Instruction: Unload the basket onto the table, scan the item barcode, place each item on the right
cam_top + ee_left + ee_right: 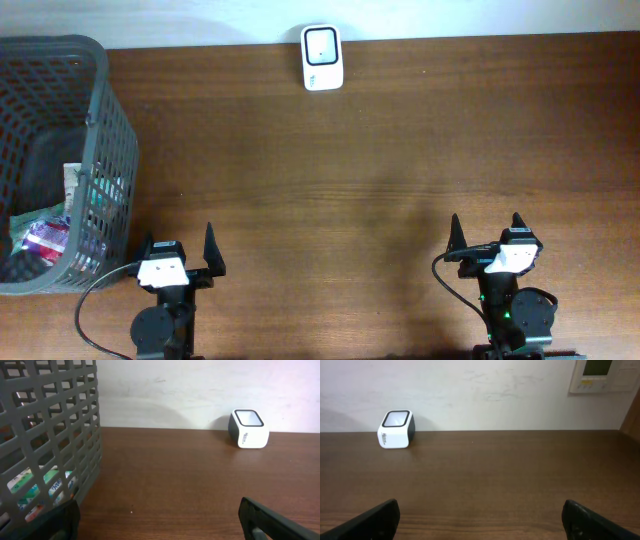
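At the far edge of the wooden table, against the pale wall, stands the barcode scanner. It is a small white block with rounded corners. A dark band frames the pale window in its upward-tilted face, and there is a small mark below the window. The left wrist view shows the scanner with a dark grey back half, a white front and tiny lettering on its side, too small to read. From the right wrist the scanner shows the same sloped window and white side.

The items lie in a grey plastic mesh basket at the table's left edge, well apart from the scanner. Inside it are several packets: one purple and glossy near the bottom, and a white and green one upright against the near wall. A dark shape sits deeper in. Through the mesh the left wrist camera catches the packets as patches of white, green and red print. No barcode can be made out in any view.

The left gripper sits at the near edge just beside the basket, its two black fingers spread wide with nothing between them. In its own camera the left gripper shows only the two dark fingertips at the lower corners. The right gripper is at the near right, well away from everything, its fingers equally far apart and empty. The view from the right gripper shows bare wood between the tips. A beige wall control panel hangs at the upper right.
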